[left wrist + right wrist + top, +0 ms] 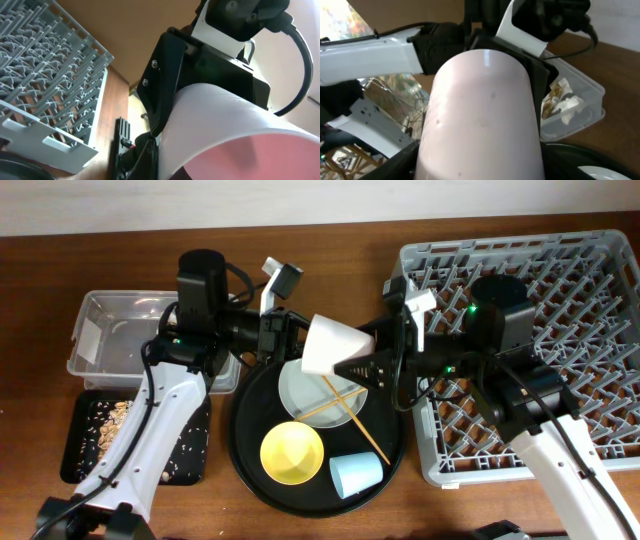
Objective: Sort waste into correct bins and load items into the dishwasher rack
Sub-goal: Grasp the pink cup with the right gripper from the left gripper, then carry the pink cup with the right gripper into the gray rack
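**Pink cup in mid-air between both grippers, above the round tray**

- Rack [600, 270]: at 3 o'clock on the table. I judge this is where the cup is headed.
- Round tray [245, 470]: at centre, carrying the plate [300, 395] and smaller items. The cup hangs above its 12 o'clock edge.
- Pink cup [330, 345]: lying roughly level, with its long axis running 9 to 3 o'clock. The rim faces 9 and the base points 3, toward the rack. My reading is a hand-over, with the cup held sideways so each gripper gets one end.
- Left gripper [296, 340]: at the rim end, jaws pressed together on the cup wall. The pink inside shows in the lower right corner of its wrist view.
- Right gripper [366, 362]: its fingers flank the base end. I cannot tell whether they have the cup gripped.
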You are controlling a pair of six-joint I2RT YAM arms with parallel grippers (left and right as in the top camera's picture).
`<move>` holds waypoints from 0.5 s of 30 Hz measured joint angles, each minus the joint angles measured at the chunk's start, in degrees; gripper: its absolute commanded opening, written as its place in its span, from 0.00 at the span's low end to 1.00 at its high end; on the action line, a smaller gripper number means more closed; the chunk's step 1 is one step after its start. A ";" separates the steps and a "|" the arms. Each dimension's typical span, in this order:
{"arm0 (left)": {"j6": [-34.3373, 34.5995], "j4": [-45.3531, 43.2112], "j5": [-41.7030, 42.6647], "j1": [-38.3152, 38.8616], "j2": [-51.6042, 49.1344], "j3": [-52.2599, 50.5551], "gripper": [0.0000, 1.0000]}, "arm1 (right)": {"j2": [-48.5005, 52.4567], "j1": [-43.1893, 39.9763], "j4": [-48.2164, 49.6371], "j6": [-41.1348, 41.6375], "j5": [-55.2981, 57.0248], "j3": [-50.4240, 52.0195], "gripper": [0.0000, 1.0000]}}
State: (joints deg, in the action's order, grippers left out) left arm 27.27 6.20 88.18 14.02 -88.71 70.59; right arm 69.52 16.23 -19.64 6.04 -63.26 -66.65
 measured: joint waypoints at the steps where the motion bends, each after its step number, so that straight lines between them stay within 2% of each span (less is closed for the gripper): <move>1: -0.07 -0.02 0.07 0.00 0.00 0.00 0.02 | 0.00 0.00 -0.07 0.15 0.04 0.00 0.55; 6: -0.22 0.04 -0.17 0.00 0.00 0.00 0.13 | 0.00 0.00 0.00 0.74 0.20 0.00 0.54; 9: 0.22 0.07 -1.90 -0.09 0.00 0.00 0.28 | 0.00 0.00 -0.81 0.11 1.33 0.00 0.54; 12: 0.48 0.22 -5.51 -1.90 0.00 0.00 0.34 | 0.00 0.00 -3.32 -0.09 3.72 0.00 0.53; 15: 0.46 2.95 -12.02 -6.45 0.00 0.04 0.36 | 0.02 0.00 -8.76 -0.13 10.62 -0.07 0.51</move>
State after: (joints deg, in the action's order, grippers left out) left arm 27.73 9.15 76.16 7.57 -88.71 70.63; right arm 69.54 16.23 -28.40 5.91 -52.64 -66.72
